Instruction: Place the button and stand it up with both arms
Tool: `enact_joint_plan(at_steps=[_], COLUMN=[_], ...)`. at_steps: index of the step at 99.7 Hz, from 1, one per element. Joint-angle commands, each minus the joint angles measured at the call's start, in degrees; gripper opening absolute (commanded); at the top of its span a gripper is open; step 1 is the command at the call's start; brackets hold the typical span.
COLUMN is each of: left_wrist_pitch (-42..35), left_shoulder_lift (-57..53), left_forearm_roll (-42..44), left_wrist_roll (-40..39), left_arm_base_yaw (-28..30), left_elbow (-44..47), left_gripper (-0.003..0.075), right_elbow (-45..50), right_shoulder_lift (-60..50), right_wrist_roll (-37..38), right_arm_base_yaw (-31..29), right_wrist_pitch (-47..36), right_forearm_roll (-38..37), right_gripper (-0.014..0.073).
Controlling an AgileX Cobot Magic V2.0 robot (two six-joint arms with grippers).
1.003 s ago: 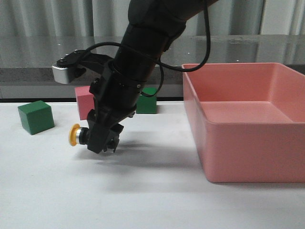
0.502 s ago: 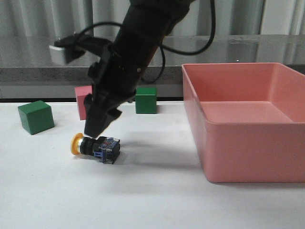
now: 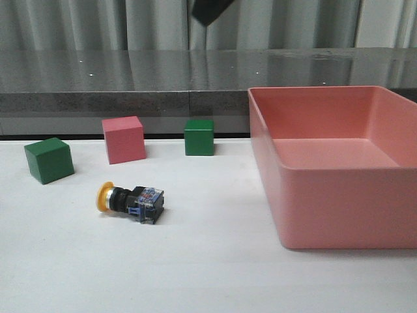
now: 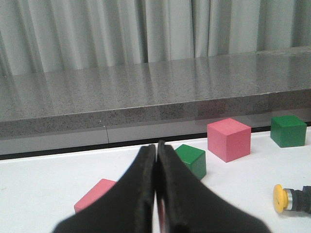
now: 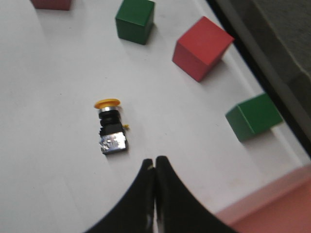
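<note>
pale grey pleated curtains fill the top of the frame; below them a speckled grey stone ledge runs behind the white table.

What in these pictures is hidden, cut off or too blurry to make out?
- Front view: only a dark tip of an arm shows, cut off by the top edge.
- Left wrist view: the button is cut by the right edge, so only its yellow cap and collar show; a flat pink block sits partly behind the left gripper.
- Right wrist view: the markings on the button's contact block are too blurred to read.
</note>
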Motion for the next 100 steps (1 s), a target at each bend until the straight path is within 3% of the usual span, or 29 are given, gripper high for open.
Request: enact_joint_plan(at_steps=[1, 38, 68, 100], left_wrist_pitch=[-4.4, -4.4, -4.4, -4.4], left_shoulder_lift=[-1.7, -1.7, -1.7, -1.7], left_forearm_roll=[-0.1, -0.1, -0.1, -0.1], left_wrist_roll=[-0.4, -0.4, -0.4, -0.4], left_arm_base_yaw=[0.1, 0.1, 0.1, 0.1], left_elbow=[2.6, 2.6, 2.6, 2.6], left_gripper=[-0.0019, -0.0020, -0.0020, -0.0019], right_elbow=[2.5, 32.9, 50.4, 59.2], right_shoulder_lift=[-7.9, -35.8, -58.1, -72.7], right_wrist_roll=[4.0, 22.5, 24.0, 24.0], right_arm_base_yaw=[-2.9, -10.4, -12.7, -22.4], right_wrist_pitch=[-1.6, -17.8, -23.9, -23.0], right_forearm_roll=[-0.7, -8.4, -8.5, -10.2], right_gripper=[-0.0060, -0.0060, -0.0060, -0.0060])
